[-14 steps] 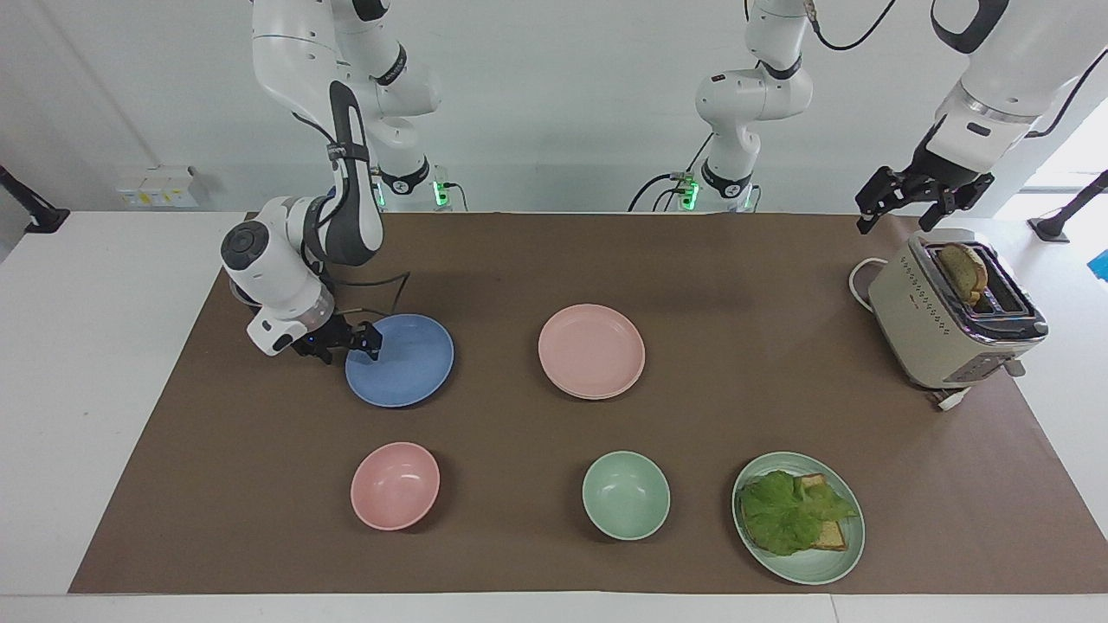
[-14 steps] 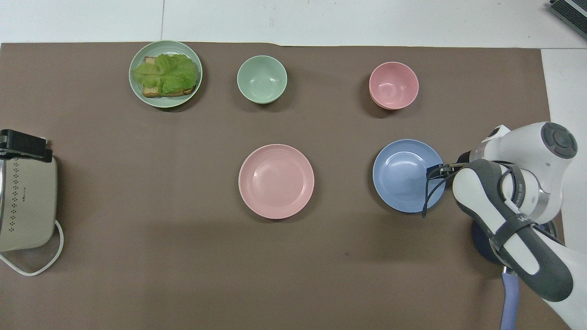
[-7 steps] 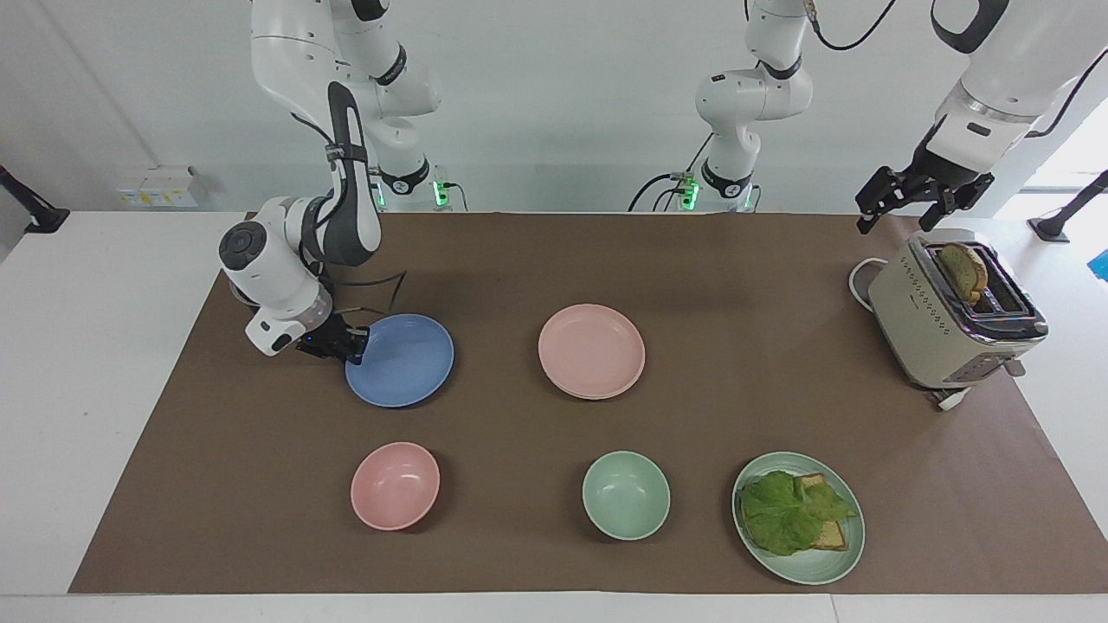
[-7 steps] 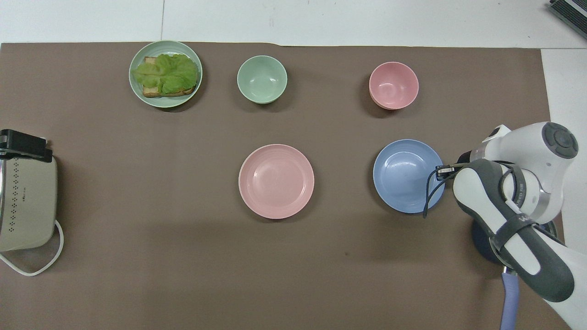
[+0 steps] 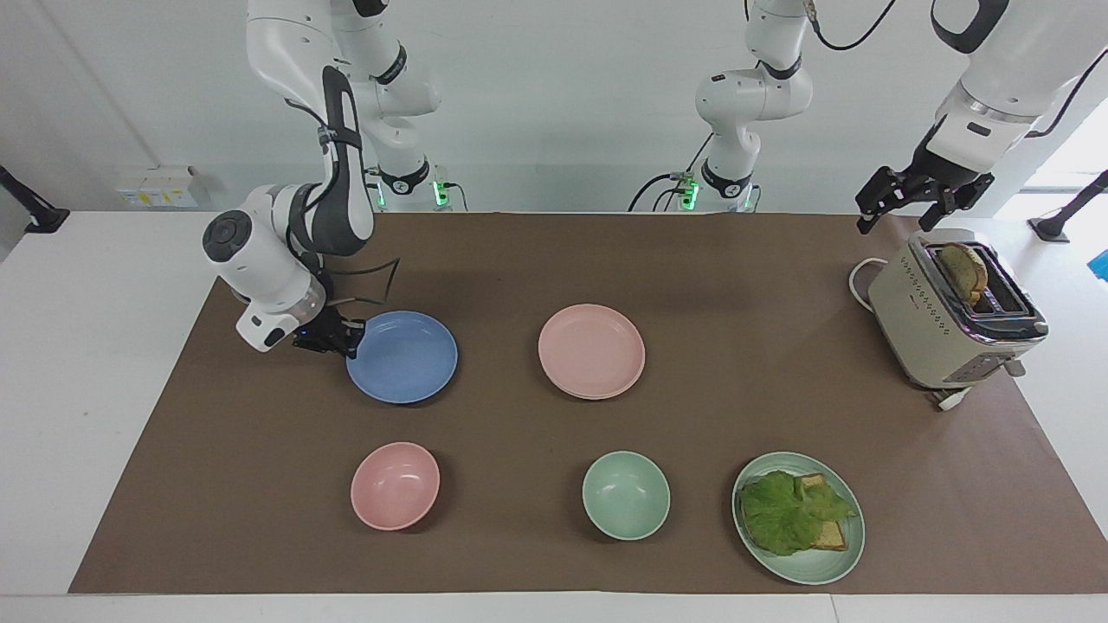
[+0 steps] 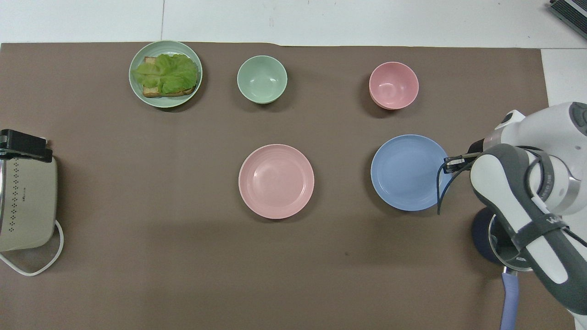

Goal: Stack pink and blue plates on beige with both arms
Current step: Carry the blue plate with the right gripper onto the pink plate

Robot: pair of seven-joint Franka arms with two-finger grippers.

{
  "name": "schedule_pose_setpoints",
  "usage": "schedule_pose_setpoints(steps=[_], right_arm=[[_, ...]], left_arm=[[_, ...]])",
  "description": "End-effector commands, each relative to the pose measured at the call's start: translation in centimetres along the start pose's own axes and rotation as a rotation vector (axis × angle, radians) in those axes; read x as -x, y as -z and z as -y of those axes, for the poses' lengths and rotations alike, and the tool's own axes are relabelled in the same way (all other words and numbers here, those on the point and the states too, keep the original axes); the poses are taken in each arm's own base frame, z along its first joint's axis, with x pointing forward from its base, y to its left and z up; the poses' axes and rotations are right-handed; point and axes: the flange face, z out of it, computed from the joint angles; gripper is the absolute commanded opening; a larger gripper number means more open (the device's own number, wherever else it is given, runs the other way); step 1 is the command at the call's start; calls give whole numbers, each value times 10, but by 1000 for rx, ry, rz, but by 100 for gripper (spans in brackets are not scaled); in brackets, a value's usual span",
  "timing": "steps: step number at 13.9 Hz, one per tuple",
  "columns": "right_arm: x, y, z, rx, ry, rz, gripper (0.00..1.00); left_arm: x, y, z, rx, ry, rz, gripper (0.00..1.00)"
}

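Observation:
The blue plate (image 5: 407, 356) (image 6: 406, 173) hangs just above the brown mat toward the right arm's end. My right gripper (image 5: 346, 334) (image 6: 451, 163) is shut on the rim at that end. The pink plate (image 5: 591, 349) (image 6: 276, 181) lies flat at the middle of the mat, with no gripper near it. The beige plate shows in neither view. My left gripper (image 5: 898, 216) (image 6: 23, 145) hangs open and empty over the toaster, and that arm waits.
A beige toaster (image 5: 939, 333) (image 6: 25, 206) holds a bread slice (image 5: 963, 270) at the left arm's end. Along the mat's edge farthest from the robots stand a pink bowl (image 5: 395, 484), a green bowl (image 5: 626, 495) and a green plate (image 5: 822, 567) with lettuce and bread.
My right gripper closed on the blue plate's rim and raised it slightly off the mat. The left arm has not moved.

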Motion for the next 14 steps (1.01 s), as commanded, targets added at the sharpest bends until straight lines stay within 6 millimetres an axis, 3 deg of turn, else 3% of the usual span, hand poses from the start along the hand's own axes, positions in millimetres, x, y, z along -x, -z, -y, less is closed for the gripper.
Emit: schedule_pose_setpoints(steps=[1, 2, 7, 11, 14], right_arm=[[3, 36, 17, -20, 39, -12, 0], [1, 47, 23, -23, 25, -5, 0], [-9, 97, 89, -22, 16, 11, 0], [-8, 97, 158, -11, -52, -4, 0], [-9, 83, 225, -14, -139, -49, 0]], left_arm=[[5, 7, 1, -13, 12, 3, 100], [5, 6, 1, -13, 12, 4, 100], [5, 6, 1, -13, 12, 3, 100], [5, 6, 1, -13, 12, 3, 100], [5, 7, 1, -13, 12, 3, 100]])
